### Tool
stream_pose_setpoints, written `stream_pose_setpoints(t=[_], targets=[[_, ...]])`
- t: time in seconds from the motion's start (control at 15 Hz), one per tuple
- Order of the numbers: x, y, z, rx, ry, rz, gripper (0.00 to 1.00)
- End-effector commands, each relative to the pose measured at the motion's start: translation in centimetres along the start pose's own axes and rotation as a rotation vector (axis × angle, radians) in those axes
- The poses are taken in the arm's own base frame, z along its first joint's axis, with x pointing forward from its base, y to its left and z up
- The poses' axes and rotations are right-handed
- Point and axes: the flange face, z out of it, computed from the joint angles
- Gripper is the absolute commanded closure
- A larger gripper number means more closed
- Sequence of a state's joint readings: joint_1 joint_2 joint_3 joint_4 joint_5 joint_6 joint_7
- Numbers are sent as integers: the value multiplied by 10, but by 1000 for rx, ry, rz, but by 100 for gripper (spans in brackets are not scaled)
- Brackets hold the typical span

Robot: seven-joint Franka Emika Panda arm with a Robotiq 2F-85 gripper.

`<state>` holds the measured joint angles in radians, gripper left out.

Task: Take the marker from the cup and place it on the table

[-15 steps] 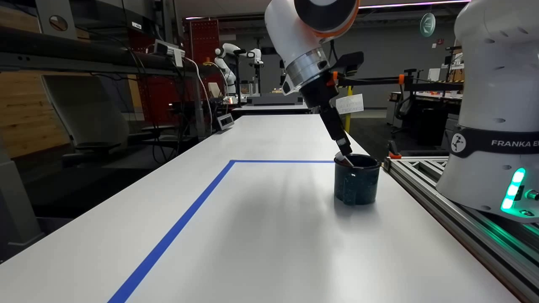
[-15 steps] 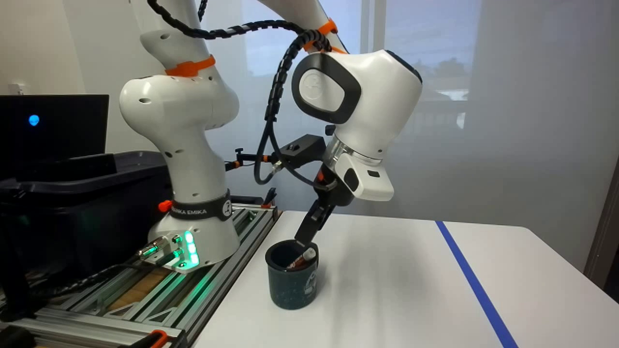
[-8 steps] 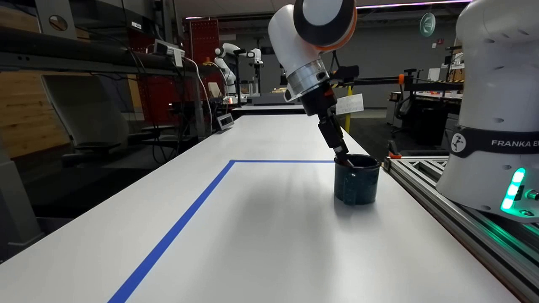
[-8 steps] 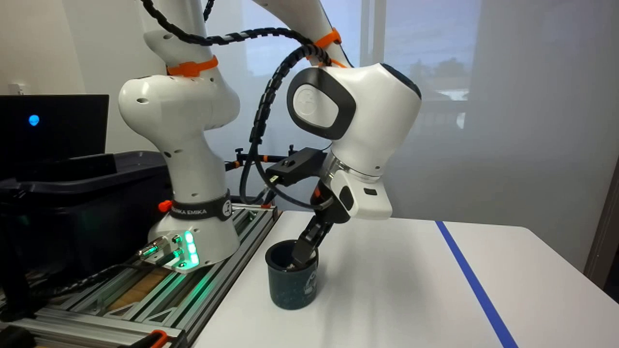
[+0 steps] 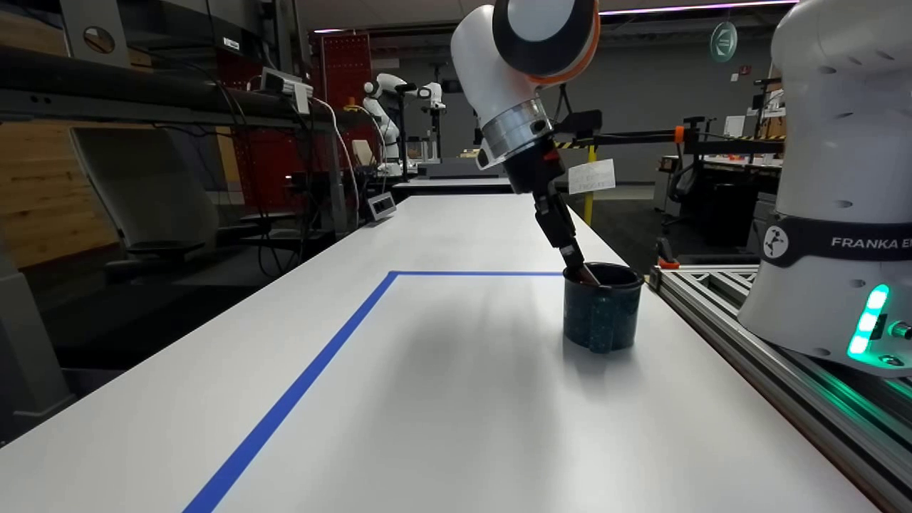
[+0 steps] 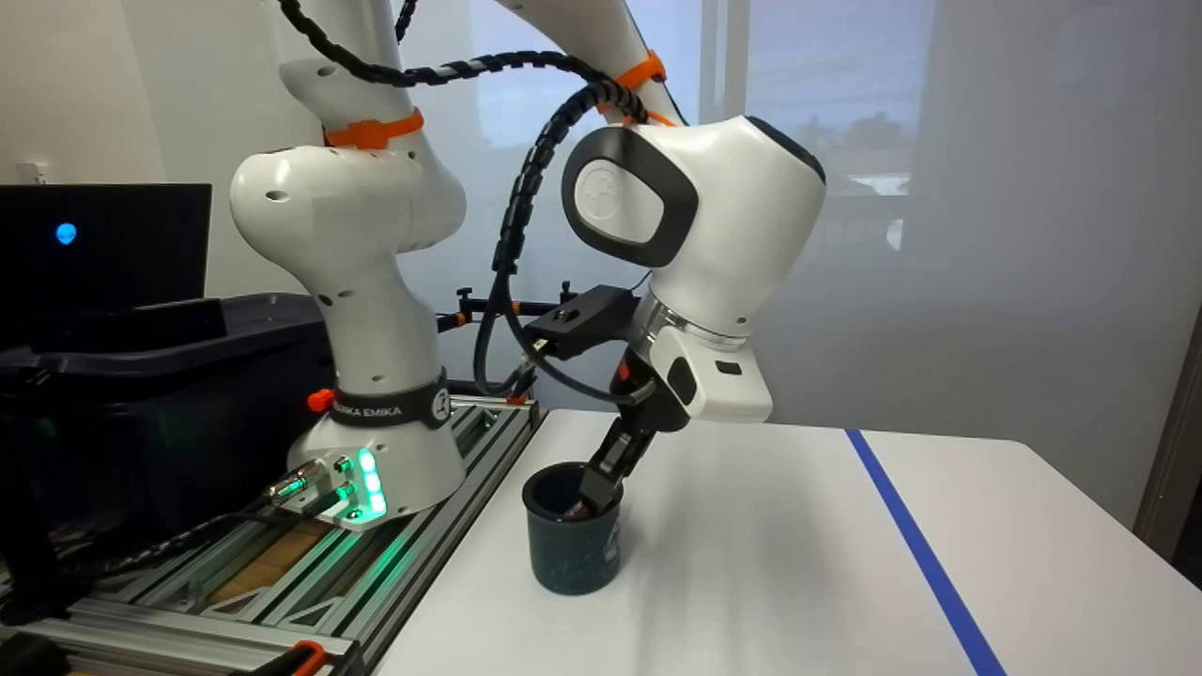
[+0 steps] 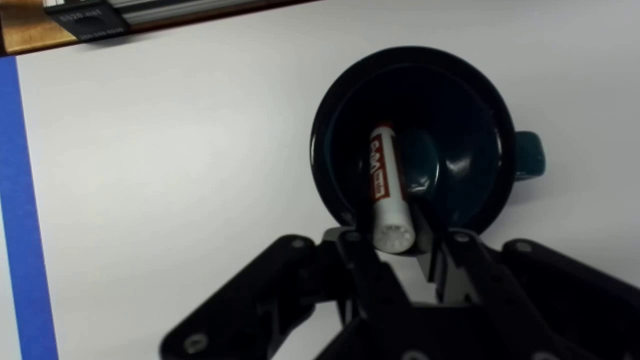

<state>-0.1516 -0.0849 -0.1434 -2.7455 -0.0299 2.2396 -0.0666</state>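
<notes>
In both exterior views, the fingers (image 6: 599,481) slant down into the cup (image 6: 575,554).

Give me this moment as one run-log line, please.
gripper: straddling marker near its white end, firmness of grip unclear; marker: tilted inside cup; cup: on table; placing: not yet done

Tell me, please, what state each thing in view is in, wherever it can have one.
Cup: standing on the white table, mouth up.
Marker: slanted, lower end inside the cup, not yet on the table.
Claw: closed around the marker's pale end, by the look of the wrist view; firmness can't be told.
Base light: lit green.
Logo on the dark panel: glowing blue.
Blue tape: stuck flat on the table.
</notes>
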Motion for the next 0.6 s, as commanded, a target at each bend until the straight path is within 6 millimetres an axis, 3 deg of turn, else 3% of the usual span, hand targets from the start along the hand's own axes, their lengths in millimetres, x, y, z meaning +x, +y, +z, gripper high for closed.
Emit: stream_pose_setpoints(t=[0.0,0.2,0.33,0.53], targets=[[2,-4,-1,-1,9,-17,94],[-6,-8,-20,52,26,-51,94],[-22,-8,-33,76,59,-73,94],[-34,1,-61,95,95,-76,94]])
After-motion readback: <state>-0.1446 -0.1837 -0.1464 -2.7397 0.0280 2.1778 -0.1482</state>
